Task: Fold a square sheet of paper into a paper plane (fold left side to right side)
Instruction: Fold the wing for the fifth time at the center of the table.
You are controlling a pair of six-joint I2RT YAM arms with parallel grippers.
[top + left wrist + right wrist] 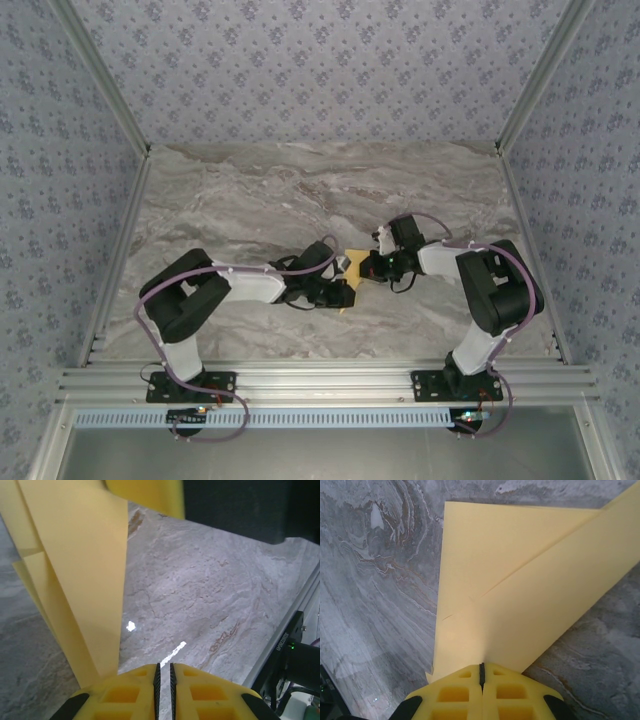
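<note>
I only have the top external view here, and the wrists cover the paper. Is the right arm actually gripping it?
Observer: Yes, the right fingers are shut on the folded paper, pinching its near edge.
Operator: And the left?
Observer: The left fingers stand slightly parted, nothing between them; the paper rises beside them.
Operator: Any folds made?
Observer: Yes, the right wrist view shows a diagonal fold running across it.

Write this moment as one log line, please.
object: folded yellow-orange paper sheet, creased | right gripper: shut on sheet | left gripper: slightly open, holding nothing
</note>
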